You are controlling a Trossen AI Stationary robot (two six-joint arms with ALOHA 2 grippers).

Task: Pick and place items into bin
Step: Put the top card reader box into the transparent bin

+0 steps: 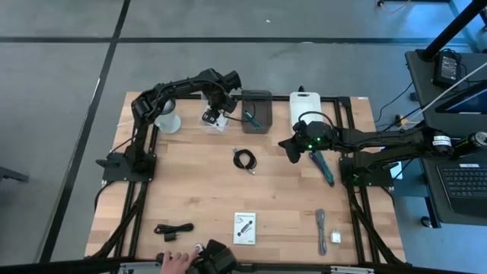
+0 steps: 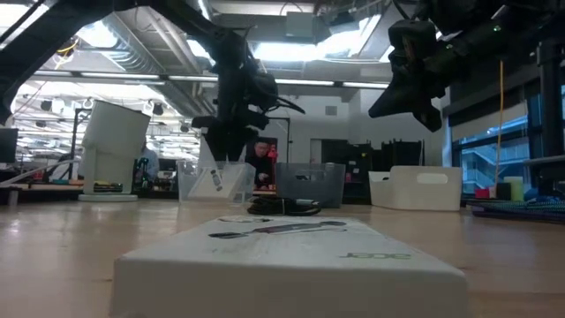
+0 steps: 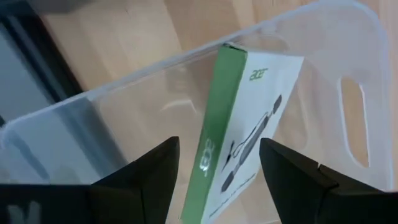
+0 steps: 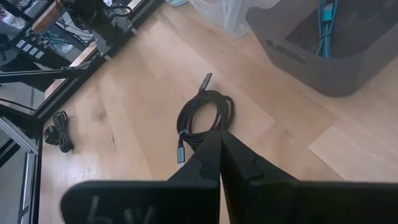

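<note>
Table [image 1: 190,190]: light wood, several items loose on it. Three bins stand along the far edge: a clear bin [image 1: 215,119], a grey bin [image 1: 256,112] and a white bin [image 1: 304,104].

Left gripper [image 3: 214,180]: poised over the clear bin, fingers spread and released, with a white and green card packet [image 3: 249,137] standing on edge between them inside the bin, leaning against its wall. Contact with the fingers cannot be confirmed.

Right gripper [image 4: 221,163]: raised above mid-table, fingers clenched together on nothing, off to the right of a black coiled cable [image 4: 202,118].

Risk, as judged: if the right gripper moves in closed, it will push the cable aside rather than take it; the loose loops may also slip from a narrow pinch. Withdrawal of the left gripper could tip the packet.

Outstanding: a white packet [image 1: 244,227], a grey cable [image 1: 320,223], a black cable [image 1: 173,229], a teal cable [image 1: 323,167].
</note>
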